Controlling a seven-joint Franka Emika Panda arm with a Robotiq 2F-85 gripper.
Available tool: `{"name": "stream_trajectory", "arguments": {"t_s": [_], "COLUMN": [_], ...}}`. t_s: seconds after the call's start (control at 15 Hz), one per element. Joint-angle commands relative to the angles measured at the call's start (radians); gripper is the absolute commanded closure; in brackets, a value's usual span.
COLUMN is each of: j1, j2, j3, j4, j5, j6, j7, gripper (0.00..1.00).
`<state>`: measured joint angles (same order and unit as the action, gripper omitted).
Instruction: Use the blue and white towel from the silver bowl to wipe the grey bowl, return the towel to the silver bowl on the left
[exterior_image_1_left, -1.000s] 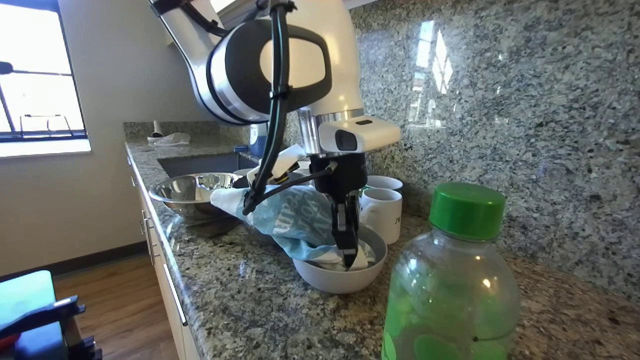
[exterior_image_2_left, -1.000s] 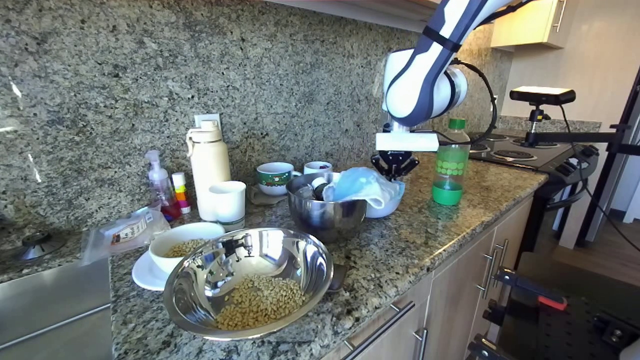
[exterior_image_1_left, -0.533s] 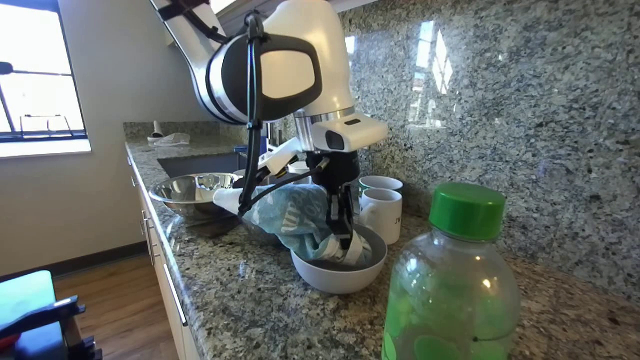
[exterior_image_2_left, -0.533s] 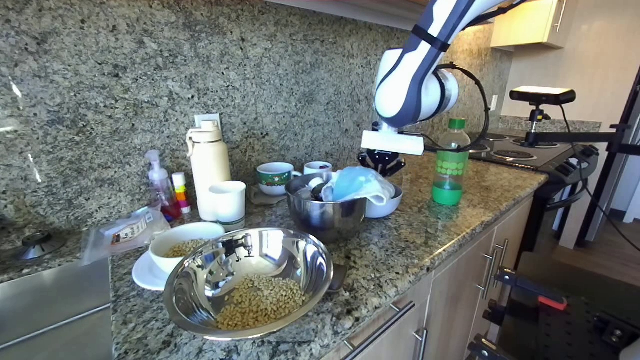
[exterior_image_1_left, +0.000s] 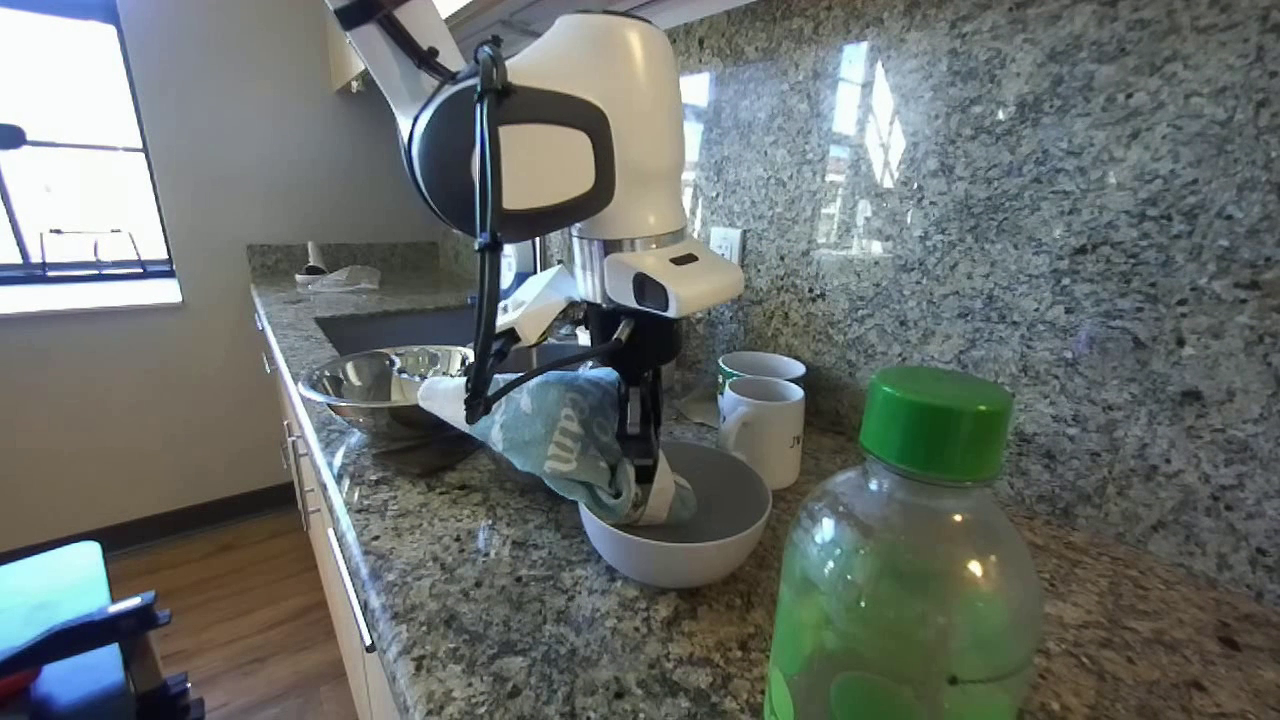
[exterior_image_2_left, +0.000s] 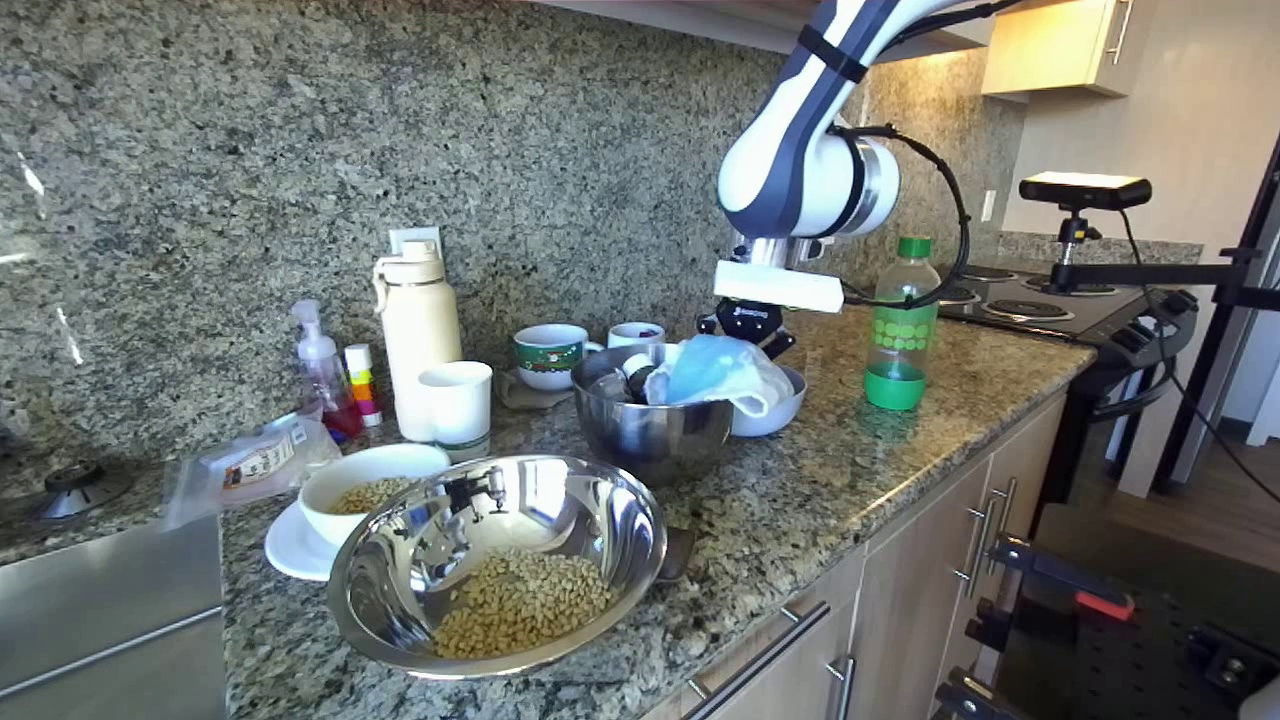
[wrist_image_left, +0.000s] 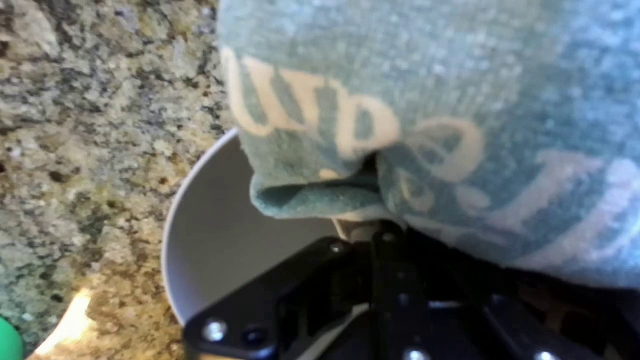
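My gripper (exterior_image_1_left: 643, 470) points down into the matte grey bowl (exterior_image_1_left: 690, 560), shut on the end of the blue and white towel (exterior_image_1_left: 560, 435). In the wrist view the towel (wrist_image_left: 440, 95) covers much of the picture and hides the fingertips; part of the grey bowl (wrist_image_left: 215, 250) shows beside it. Its other end lies across a deep steel bowl (exterior_image_2_left: 640, 440) in an exterior view. Nearer that camera stands a shallow shiny metal bowl (exterior_image_2_left: 400, 560) with grains in it. Which of these two metal bowls is the silver bowl I cannot tell.
Close to the grey bowl stand white mugs (exterior_image_1_left: 770, 440). A green-capped bottle (exterior_image_1_left: 930, 530) rises on the far side from the towel. A white bowl (exterior_image_2_left: 330, 500) with grains, a cream flask (exterior_image_2_left: 420, 330) and a soap bottle (exterior_image_2_left: 320, 370) line the granite backsplash.
Inside the grey bowl, my gripper has slid toward the deep steel bowl, drawing the towel's end along. More of the bowl's inner surface is bare now.
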<state>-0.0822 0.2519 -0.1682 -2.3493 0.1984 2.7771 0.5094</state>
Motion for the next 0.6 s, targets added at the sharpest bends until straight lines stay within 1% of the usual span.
{"name": "stream_trajectory", "arguments": {"t_s": [0.0,0.2,0.4,0.53], "j1": [0.015,0.036,0.074,0.083], "j2": [-0.029,-0.025,-0.017,-0.015], "j3": [-0.054,-0.116,-0.196,-0.22], "j4": [-0.012,-0.007,-0.004,0.004], "j5": [-0.088,-0.223,-0.396,-0.463], "j6": [-0.105,-0.144,-0.093,-0.071], "j7": [0.001,0.066,0.22,0.304], "gripper": [0.99,0.99,0.99,0.99]}}
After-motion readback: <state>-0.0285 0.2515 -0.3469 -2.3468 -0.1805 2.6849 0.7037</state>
